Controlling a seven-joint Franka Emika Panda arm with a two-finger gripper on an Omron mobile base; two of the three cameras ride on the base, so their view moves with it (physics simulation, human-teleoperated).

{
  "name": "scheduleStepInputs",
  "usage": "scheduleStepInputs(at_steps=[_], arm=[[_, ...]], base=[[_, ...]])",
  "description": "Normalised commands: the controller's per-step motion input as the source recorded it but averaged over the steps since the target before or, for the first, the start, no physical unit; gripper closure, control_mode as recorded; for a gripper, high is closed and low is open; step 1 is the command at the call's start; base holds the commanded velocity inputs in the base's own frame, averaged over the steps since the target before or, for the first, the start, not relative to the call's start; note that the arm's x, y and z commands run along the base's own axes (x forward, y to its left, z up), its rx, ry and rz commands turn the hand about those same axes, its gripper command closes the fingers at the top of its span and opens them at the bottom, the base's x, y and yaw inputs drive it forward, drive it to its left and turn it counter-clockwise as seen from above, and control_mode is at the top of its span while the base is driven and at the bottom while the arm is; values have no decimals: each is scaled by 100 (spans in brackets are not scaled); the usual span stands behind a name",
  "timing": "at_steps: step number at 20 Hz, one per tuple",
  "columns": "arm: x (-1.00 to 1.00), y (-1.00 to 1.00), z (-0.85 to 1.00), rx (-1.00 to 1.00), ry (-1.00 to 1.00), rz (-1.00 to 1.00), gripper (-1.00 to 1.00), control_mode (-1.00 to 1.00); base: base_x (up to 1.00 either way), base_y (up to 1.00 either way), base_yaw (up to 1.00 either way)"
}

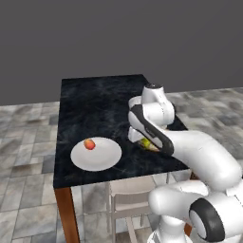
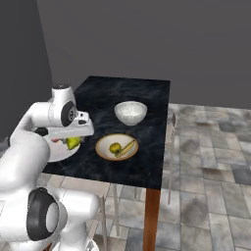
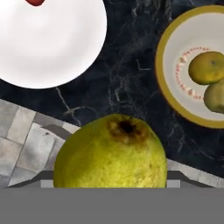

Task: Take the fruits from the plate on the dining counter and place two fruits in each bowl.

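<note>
The gripper (image 2: 72,142) pinches the pear (image 3: 110,152), carrying it above the dining counter (image 2: 147,98) between the plate (image 3: 52,48) and the tan-rimmed bowl (image 3: 168,94), apparently bound for the empty white bowl (image 2: 131,112).

On the table (image 2: 147,98), the plate (image 1: 102,159) is sitting left of the shallow bowl (image 2: 104,150), with the deep bowl (image 2: 130,112) standing behind it. A round fruit (image 1: 89,144) is lying on the plate; a banana (image 2: 126,147) and another fruit (image 2: 114,147) are lying in the shallow bowl. The pear (image 3: 111,153) is hanging above the table between plate and shallow bowl.
</note>
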Motion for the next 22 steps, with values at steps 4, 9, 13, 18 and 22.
scheduleStepInputs(at_steps=[4,9,13,18,22], arm=[[-82,-41,65,3,-10,0,100,-100],[-13,0,5,0,-1,0,100,-100],[0,0,0,0,0,0,100,-100],[0,0,0,0,0,0,100,100],[0,0,0,0,0,0,100,100]], base=[[0,0,0],[0,0,0],[0,0,0],[0,-8,0],[-3,-72,1]])
